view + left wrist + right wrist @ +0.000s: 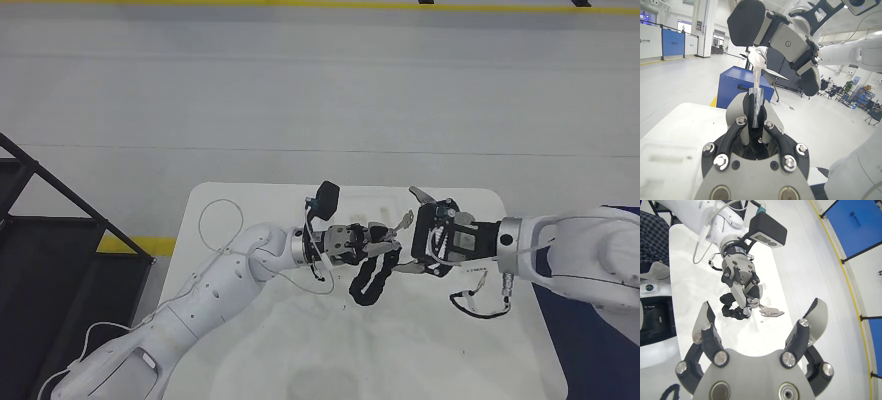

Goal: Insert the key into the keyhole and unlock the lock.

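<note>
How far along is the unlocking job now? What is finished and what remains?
Done: the key sits in the keyhole of the lock. In hand: the left gripper, jaws shut, holds the lock; the right gripper is by the key's head with jaws open. Left: grip the key, turn it, open the lock; nothing shows it unlocked yet.

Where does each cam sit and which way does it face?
Top view: above the arms, looking down at the table; both arms meet over it.
Left wrist view: behind the left gripper, looking along it at the lock it grips; the open right gripper faces it.
Right wrist view: behind the right gripper, looking at the left gripper.
Shared: both wrist views show the key in the lock.
</note>
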